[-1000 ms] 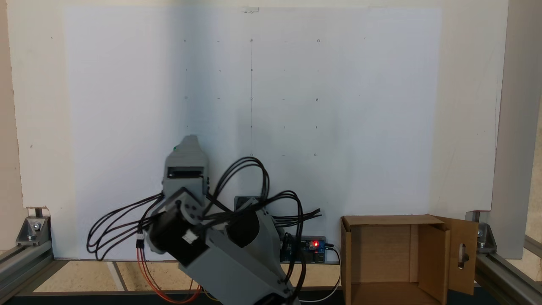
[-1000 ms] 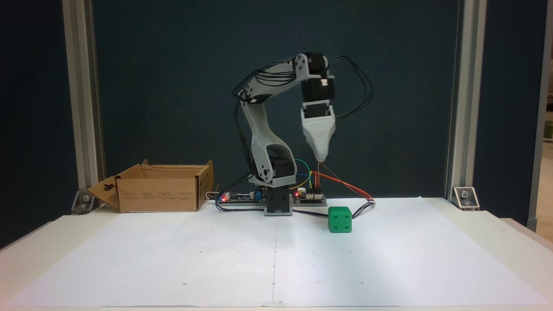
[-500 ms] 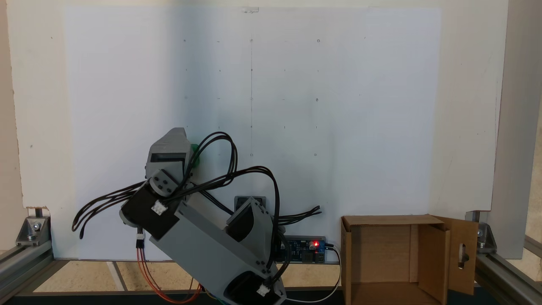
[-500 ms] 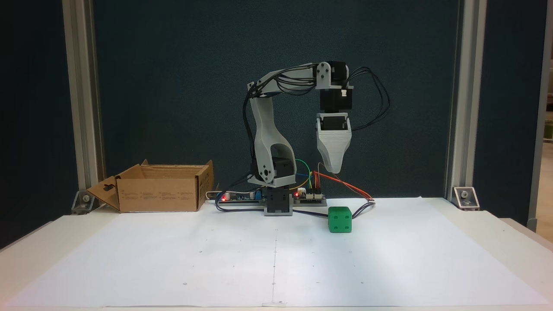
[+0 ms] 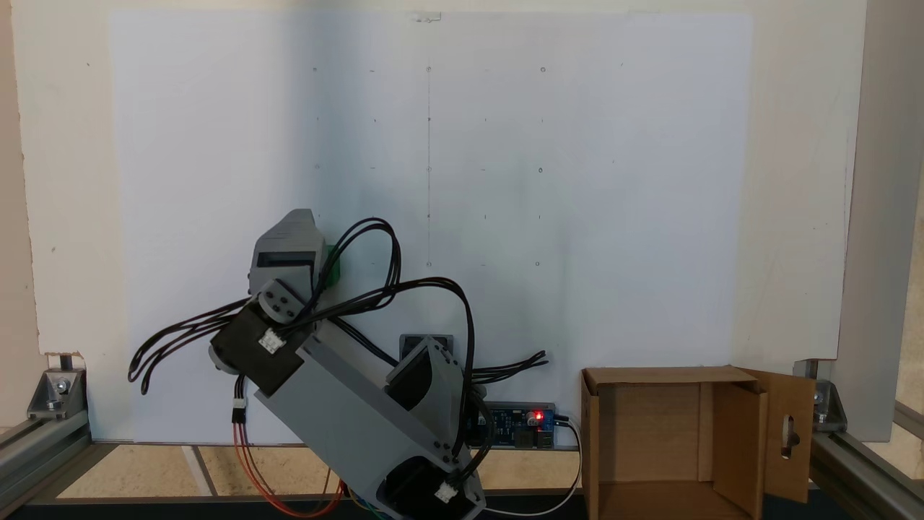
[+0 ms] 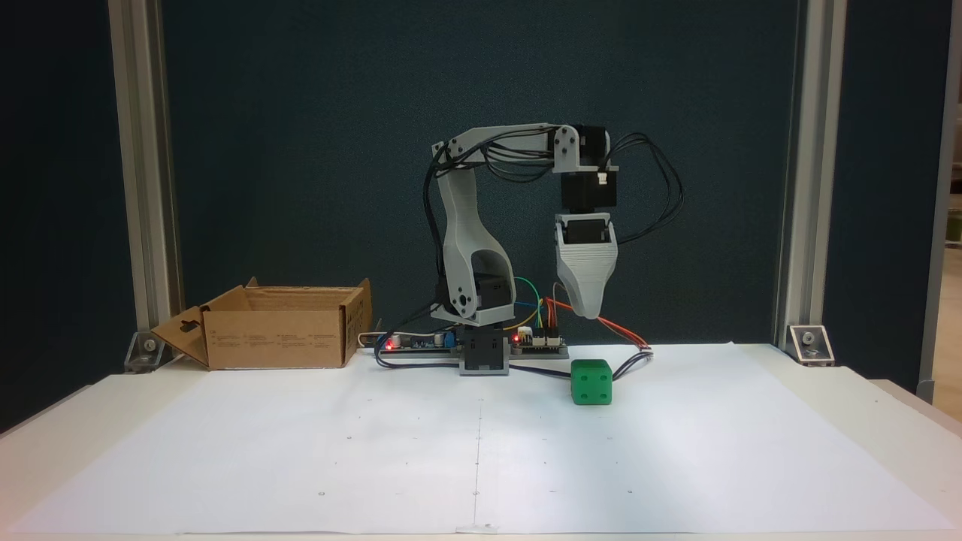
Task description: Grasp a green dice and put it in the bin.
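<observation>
The green dice (image 6: 591,382) sits on the white paper just in front and to the right of the arm's base; from above only a green sliver (image 5: 332,266) of it peeks out beside the gripper body. My gripper (image 6: 588,312) points straight down, hanging a short way above the dice and not touching it. Seen from above, the gripper (image 5: 297,217) is a grey wedge and its jaws overlap, so their state is unclear. The bin (image 6: 274,338), a brown cardboard box with a slotted flap, stands open at the far left; in the view from above the bin (image 5: 650,377) is at the lower right.
Circuit boards (image 6: 537,344) with lit red LEDs and loose wires (image 6: 627,353) lie around the arm's base, close behind the dice. Aluminium frame posts (image 6: 797,188) stand at both sides. The white paper sheet (image 6: 481,451) covers the table in front.
The arm has swung right in the front view and lowered, bringing the gripper from beside the dice to above it. The dice and the bin have not moved.
</observation>
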